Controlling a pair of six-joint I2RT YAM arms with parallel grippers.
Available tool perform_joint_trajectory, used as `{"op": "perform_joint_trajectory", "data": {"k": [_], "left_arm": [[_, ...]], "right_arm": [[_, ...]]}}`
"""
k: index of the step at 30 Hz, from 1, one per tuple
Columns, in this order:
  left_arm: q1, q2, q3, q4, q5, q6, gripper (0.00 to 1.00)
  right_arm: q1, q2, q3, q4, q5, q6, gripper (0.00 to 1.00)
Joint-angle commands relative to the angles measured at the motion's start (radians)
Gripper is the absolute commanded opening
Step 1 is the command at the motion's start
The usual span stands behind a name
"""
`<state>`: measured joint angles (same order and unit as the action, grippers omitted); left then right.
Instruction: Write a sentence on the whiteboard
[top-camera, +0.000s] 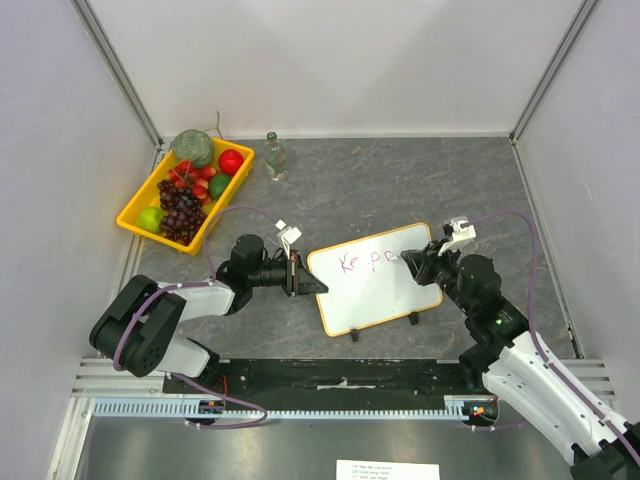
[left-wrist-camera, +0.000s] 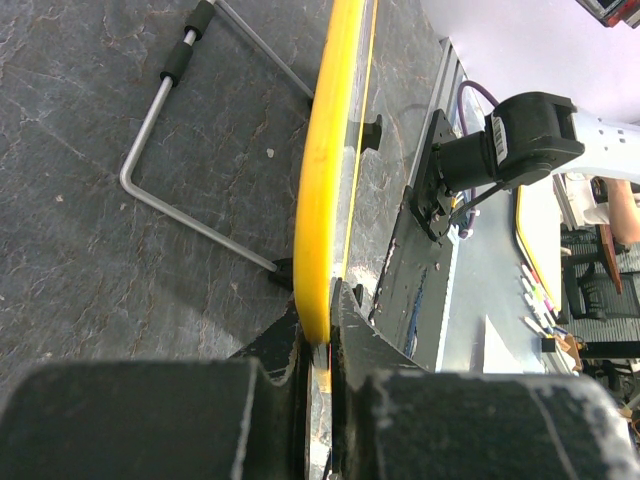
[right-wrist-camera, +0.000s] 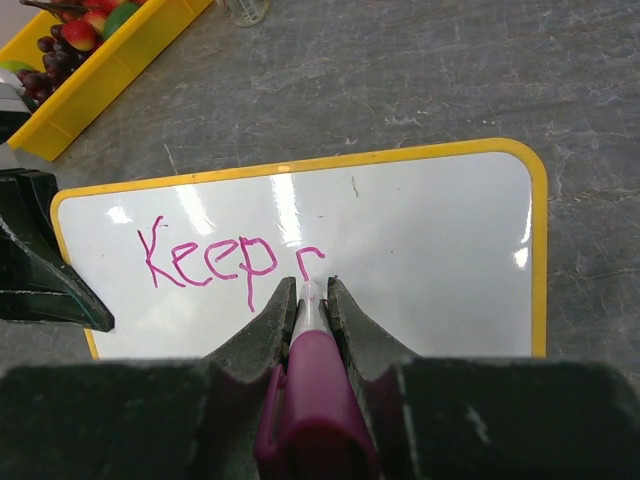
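Note:
The whiteboard (top-camera: 378, 296), white with a thin yellow frame, stands propped at a slant in the middle of the table, and "Keep r" (right-wrist-camera: 228, 262) is written on it in pink. My left gripper (top-camera: 303, 277) is shut on the board's left edge; in the left wrist view the yellow frame (left-wrist-camera: 322, 190) runs edge-on into that gripper (left-wrist-camera: 326, 318). My right gripper (top-camera: 413, 262) is shut on a magenta marker (right-wrist-camera: 318, 385). The marker's tip rests on the board just below the "r", between the right gripper's (right-wrist-camera: 311, 286) fingertips.
A yellow tray (top-camera: 136, 205) of grapes and other fruit stands at the back left, with a small glass bottle (top-camera: 275, 157) beside it. A bent metal rod (left-wrist-camera: 165, 195) behind the board is the board's own stand. Grey walls enclose the table on three sides.

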<state>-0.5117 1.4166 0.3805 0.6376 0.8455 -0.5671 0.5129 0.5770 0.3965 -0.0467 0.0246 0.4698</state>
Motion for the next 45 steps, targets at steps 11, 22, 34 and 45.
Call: {"op": "perform_joint_trajectory", "data": {"k": [11, 22, 34, 45], "left_arm": [[-0.002, 0.021, -0.012, -0.092, -0.098, 0.128, 0.02], [-0.002, 0.019, -0.011, -0.092, -0.099, 0.128, 0.02], [-0.002, 0.018, -0.011, -0.092, -0.1, 0.127, 0.02], [-0.002, 0.016, -0.011, -0.093, -0.1, 0.128, 0.02]], "right_arm": [[-0.005, 0.032, 0.057, 0.005, 0.113, -0.026, 0.0], [-0.004, 0.078, 0.093, 0.039, 0.1, -0.022, 0.0], [-0.004, 0.034, 0.022, -0.033, 0.075, -0.022, 0.0], [-0.005, -0.005, -0.018, -0.113, 0.067, -0.01, 0.0]]}}
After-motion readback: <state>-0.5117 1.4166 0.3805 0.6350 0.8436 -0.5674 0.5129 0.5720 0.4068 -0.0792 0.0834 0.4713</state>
